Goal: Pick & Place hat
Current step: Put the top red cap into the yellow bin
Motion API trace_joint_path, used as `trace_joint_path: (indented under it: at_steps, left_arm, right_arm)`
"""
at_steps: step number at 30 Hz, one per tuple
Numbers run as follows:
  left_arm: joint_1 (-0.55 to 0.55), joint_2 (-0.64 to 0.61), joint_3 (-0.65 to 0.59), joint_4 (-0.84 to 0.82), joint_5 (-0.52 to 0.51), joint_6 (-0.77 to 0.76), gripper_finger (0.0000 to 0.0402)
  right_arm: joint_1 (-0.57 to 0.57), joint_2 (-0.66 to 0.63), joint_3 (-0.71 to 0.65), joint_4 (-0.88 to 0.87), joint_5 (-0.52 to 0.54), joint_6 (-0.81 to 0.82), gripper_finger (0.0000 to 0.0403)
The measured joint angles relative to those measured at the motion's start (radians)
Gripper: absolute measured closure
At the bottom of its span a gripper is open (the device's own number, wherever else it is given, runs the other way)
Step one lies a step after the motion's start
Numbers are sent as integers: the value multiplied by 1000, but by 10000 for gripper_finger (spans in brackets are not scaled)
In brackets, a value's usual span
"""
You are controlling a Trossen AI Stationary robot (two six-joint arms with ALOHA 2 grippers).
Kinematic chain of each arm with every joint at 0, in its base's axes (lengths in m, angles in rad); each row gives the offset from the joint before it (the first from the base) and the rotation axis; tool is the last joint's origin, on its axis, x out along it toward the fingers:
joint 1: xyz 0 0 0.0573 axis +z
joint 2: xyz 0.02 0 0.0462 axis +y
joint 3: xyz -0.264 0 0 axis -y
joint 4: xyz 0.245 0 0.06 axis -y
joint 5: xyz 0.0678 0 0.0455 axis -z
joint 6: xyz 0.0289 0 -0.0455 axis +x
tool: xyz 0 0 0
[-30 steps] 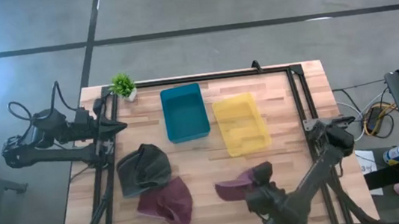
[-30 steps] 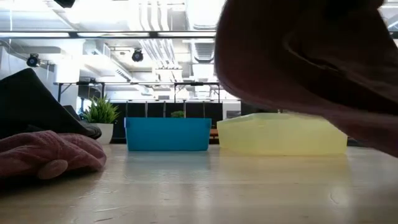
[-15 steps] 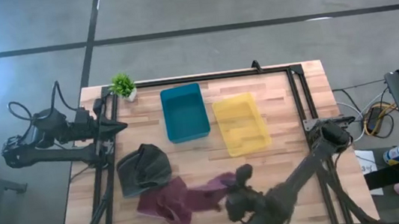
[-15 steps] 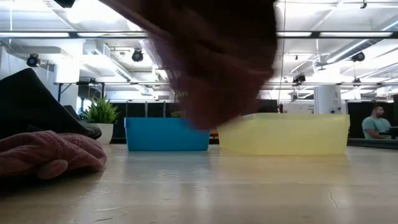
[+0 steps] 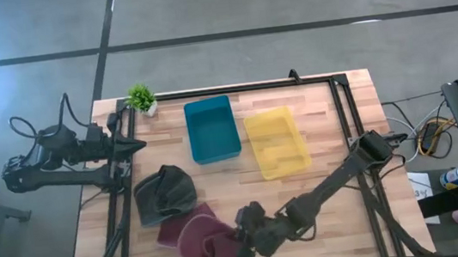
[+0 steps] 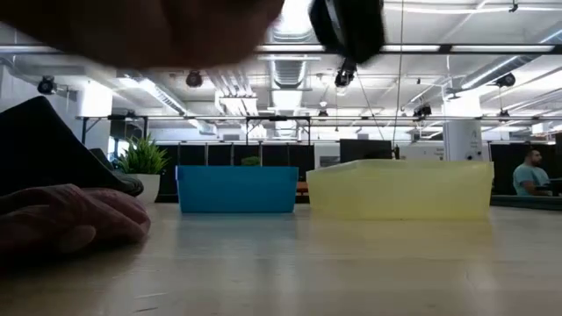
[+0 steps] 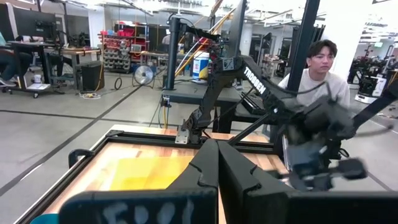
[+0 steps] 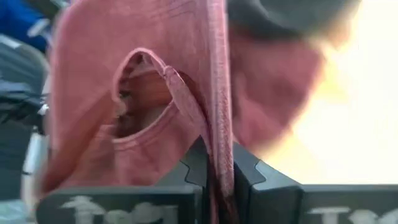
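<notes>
My right gripper is shut on a maroon hat and holds it above the table's near edge, partly over a second maroon hat that lies on the table. The held hat fills the right wrist view and is a blur at the top of the low view. A dark hat lies just beyond the maroon one, touching it. My left gripper is shut and empty at the table's left edge. My right gripper pinches the held hat's cloth edge between its two fingers, beside the hat's back opening and strap. The fingers come from the table's right side. The hat is lifted clear of the table and reaches out past the fingertips.
A teal bin and a yellow bin stand side by side at the table's far middle. A small potted plant stands at the far left corner. A person sits beyond the table in the left wrist view.
My right gripper has swept from the near right of the table toward its left edge, carrying the maroon hat clear of the table. The hat has swung with it and now hangs over the second maroon hat.
</notes>
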Motion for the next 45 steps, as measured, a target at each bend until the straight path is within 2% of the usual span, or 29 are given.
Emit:
trace_joint_path:
  at_steps: [4,6,10,15,18,23,27,30,33,37,41,45]
  left_arm:
    - [0,0,0,0,0,0,401]
    - [0,0,0,0,0,0,401]
    - [0,0,0,0,0,0,401]
    - [0,0,0,0,0,0,401]
    - [0,0,0,0,0,0,401]
    - [0,0,0,0,0,0,401]
    - [0,0,0,0,0,0,401]
    - [0,0,0,0,0,0,401]
    - [0,0,0,0,0,0,401]
    - [0,0,0,0,0,0,401]
    - [0,0,0,0,0,0,401]
    - [0,0,0,0,0,0,401]
  right_arm:
    - [-22,-17,-9,-157,-170,328,381]
    - [-24,-19,-8,-247,-203,415,381]
    - [-26,-22,-10,-450,-220,492,380]
    - [-37,-18,-12,-518,-265,467,356]
    - [-47,-18,-13,-530,-277,431,316]
    - [-63,-22,7,-617,-280,354,224]
    - [-51,-24,61,-760,-253,296,152]
    - [-15,-24,100,-876,-225,323,111]
    - [43,-26,106,-884,-250,401,88]
    - [133,-26,78,-780,-287,564,81]
    - [204,-25,54,-743,-227,749,85]
    - [219,-2,13,-681,-176,799,91]
